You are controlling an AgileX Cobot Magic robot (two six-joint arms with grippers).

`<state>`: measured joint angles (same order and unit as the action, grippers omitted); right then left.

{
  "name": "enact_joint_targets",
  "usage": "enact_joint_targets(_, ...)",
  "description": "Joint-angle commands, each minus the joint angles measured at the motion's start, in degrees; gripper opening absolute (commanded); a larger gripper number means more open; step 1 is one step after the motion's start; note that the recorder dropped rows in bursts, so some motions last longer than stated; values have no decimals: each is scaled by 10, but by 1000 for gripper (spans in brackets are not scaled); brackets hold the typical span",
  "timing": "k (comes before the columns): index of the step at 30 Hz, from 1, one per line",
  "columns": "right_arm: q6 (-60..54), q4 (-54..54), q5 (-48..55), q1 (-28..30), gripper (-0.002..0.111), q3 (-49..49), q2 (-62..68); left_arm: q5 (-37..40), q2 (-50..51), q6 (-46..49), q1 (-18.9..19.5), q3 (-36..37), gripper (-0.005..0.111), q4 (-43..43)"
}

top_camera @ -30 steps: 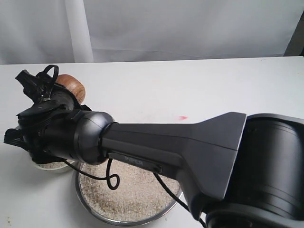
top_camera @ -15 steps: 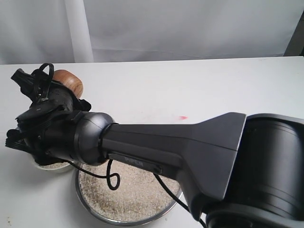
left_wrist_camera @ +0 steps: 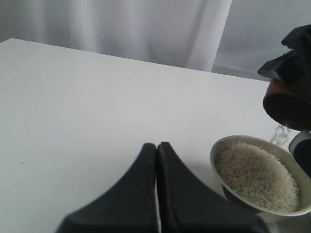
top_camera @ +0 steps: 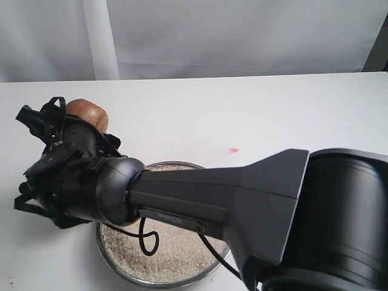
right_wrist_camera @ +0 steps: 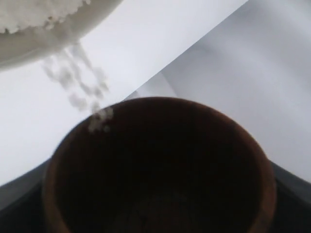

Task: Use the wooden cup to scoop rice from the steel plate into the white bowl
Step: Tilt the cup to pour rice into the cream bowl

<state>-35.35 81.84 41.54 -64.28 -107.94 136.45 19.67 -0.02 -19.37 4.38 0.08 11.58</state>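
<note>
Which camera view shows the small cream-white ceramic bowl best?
The left wrist view: the small cream-white ceramic bowl appears almost whole, filled with pale rice grains. The right wrist view catches only a blurred edge; in the exterior view the right arm hides it.

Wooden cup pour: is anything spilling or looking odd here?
Loose rice grains fall from the tilted wooden cup very close to the white bowl's rim; whether all of them land inside cannot be told. Separately, a small red mark sits on the table near the steel plate.
</note>
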Motion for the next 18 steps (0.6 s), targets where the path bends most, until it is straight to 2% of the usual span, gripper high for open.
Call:
enact_joint_targets(1, -4, 34, 1, -15, 0, 2, -1, -4, 0, -1, -4, -1, 0, -3)
enact_joint_targets(9, -4, 34, 14, -19, 0, 2, -1, -4, 0, -1, -4, -1, 0, -3)
enact_joint_targets(13, 46, 9, 57, -19, 0, 2, -4, -4, 0, -1, -4, -1, 0, -3)
enact_joint_targets(16, 167, -101, 99, -18, 0, 2, -44, -4, 0, -1, -4, -1, 0, -3)
enact_joint_targets(18, 156, -188, 101, -10, 0, 2, -70, -4, 0, -1, -4, -1, 0, -3)
